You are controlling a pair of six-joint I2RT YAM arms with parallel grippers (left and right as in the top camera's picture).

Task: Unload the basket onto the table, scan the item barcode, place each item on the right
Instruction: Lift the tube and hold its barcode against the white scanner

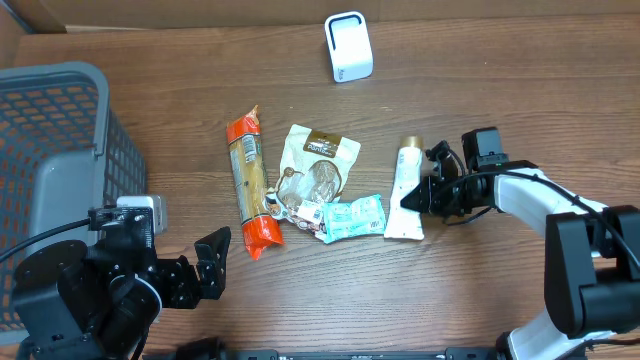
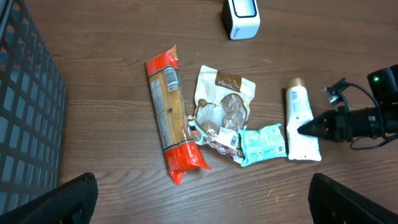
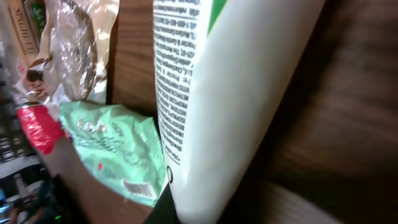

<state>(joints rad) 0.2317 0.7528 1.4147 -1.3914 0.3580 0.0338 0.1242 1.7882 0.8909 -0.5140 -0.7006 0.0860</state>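
white tube point(image 1: 405, 192) with gold cap and black print; orange-ended packet point(image 1: 248, 182); mint green pouch point(image 1: 354, 216); grey grid basket point(image 1: 62, 115); white scanner point(image 1: 348, 46); brown wood-grain table point(image 1: 500, 80).

on the bench point(image 2: 106, 37) an orange pasta pack point(image 2: 169, 115), brown pouch point(image 2: 225, 99), mint packet point(image 2: 263, 143) and white tube point(image 2: 298, 121) lie side by side, the right gripper point(image 2: 305, 129) closed on the tube's right edge.
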